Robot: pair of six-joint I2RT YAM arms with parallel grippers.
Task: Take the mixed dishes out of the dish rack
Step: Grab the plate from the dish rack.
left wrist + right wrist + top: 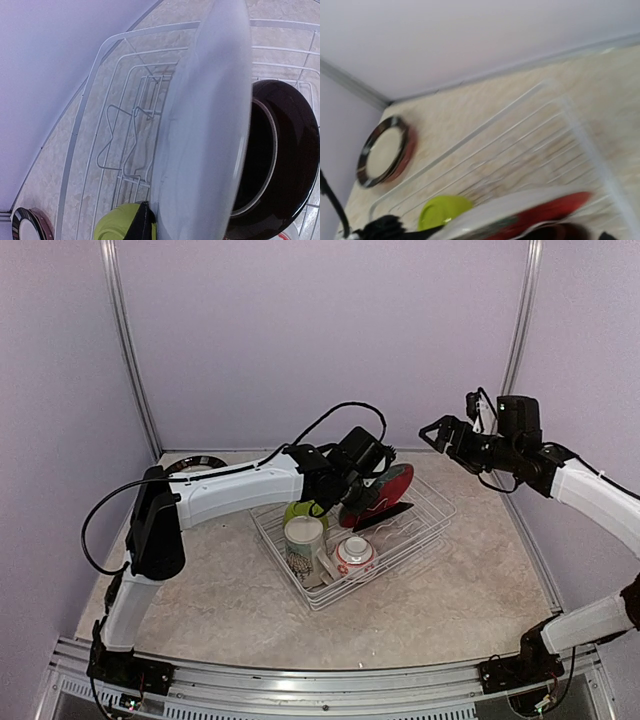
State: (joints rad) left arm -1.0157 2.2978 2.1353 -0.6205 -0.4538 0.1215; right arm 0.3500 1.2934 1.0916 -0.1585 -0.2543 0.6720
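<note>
The white wire dish rack stands mid-table. In it are a lime-green bowl, a cream patterned mug, a white-and-red small bowl, a red dotted plate and a black plate. My left gripper is at the upright plates. In the left wrist view its one visible dark finger presses on a white plate standing on edge; the other finger is hidden behind it. The black plate stands just in front in the top view. My right gripper hangs open in the air, right of the rack.
A plate with a black and red rim lies on the table at the back left, outside the rack; it also shows in the right wrist view. The left arm's cable loops above the rack. Walls enclose the table.
</note>
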